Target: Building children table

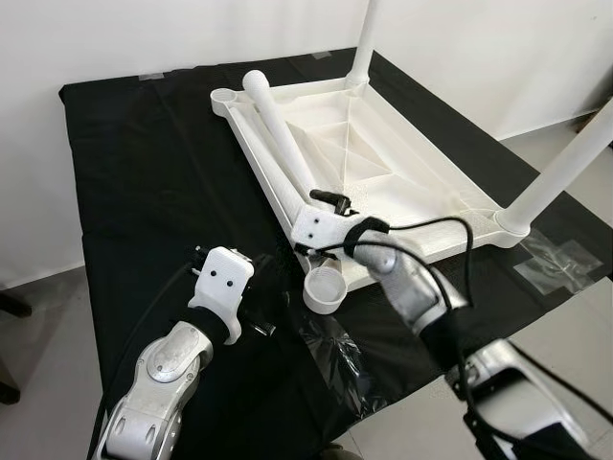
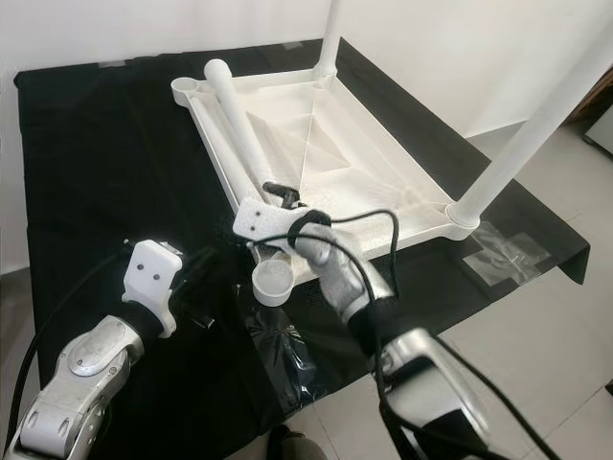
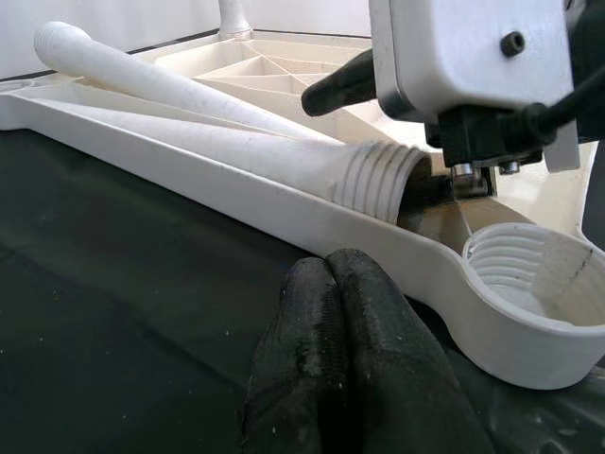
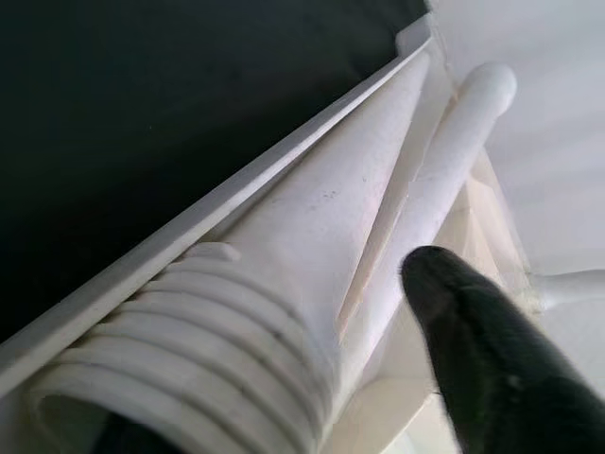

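Meanwhile my right gripper (image 1: 330,206) is open at the threaded end of a loose leg (image 1: 283,129) lying in the upturned tabletop (image 1: 421,163), likely to lift it toward the empty near-left socket (image 1: 324,287); my left gripper (image 3: 345,350), fingers pressed together, waits just beside it.

**Layout: upturned tabletop on cloth**

Tabletop (image 1: 402,163) lies underside up on the cloth (image 1: 144,172), toward its right edge. Two legs (image 1: 565,172) stand at its far and right corners. Two loose legs (image 1: 278,129) lie inside its left rim. Empty socket (image 1: 326,287) at near corner.
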You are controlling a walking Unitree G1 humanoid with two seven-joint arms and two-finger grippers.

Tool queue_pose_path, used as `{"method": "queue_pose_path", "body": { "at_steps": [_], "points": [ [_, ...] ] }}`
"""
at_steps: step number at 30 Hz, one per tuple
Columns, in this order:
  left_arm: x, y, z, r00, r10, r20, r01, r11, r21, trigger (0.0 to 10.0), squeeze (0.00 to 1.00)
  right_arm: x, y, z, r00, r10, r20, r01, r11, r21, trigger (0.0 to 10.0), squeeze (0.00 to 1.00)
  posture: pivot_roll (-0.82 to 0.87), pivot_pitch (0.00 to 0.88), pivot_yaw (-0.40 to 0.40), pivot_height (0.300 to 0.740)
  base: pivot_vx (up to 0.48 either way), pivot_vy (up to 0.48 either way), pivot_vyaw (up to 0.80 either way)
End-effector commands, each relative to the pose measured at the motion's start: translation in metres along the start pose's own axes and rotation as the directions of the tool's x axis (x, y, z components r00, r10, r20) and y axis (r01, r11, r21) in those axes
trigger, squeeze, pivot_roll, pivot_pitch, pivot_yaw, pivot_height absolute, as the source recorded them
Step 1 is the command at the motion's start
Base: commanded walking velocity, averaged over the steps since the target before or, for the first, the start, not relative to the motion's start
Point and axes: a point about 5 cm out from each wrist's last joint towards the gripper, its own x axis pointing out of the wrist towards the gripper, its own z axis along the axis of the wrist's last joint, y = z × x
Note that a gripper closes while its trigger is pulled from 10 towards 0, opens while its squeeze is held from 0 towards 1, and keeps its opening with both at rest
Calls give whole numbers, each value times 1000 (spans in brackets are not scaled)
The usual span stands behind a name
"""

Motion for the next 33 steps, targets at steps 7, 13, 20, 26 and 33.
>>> {"method": "queue_pose_path", "body": {
  "at_steps": [7,13,20,26,33],
  "points": [
    [-2,-3,1,1000,-10,7,10,1000,11,10000,0,-1,1,11,997,-66,43,67,998,-18,0,0,63,204,-133,740,0,0,0],
    [-1,-4,1,1000,-15,9,15,1000,10,10000,0,-1,-7,11,991,-129,35,130,991,-17,0,0,56,206,-125,740,0,0,0],
    [-1,-1,2,1000,-14,11,13,1000,11,10000,0,-3,-20,15,970,-235,57,235,972,11,0,0,50,208,-120,740,0,0,0],
    [0,0,4,1000,-13,14,13,1000,10,10000,0,-6,-36,24,944,-307,117,283,941,186,0,0,44,208,-117,740,0,0,0],
    [-2,4,9,1000,-10,28,10,1000,-15,10000,0,-16,-74,31,866,-476,152,367,812,454,0,0,52,206,-107,740,0,0,0]
  ]
}}
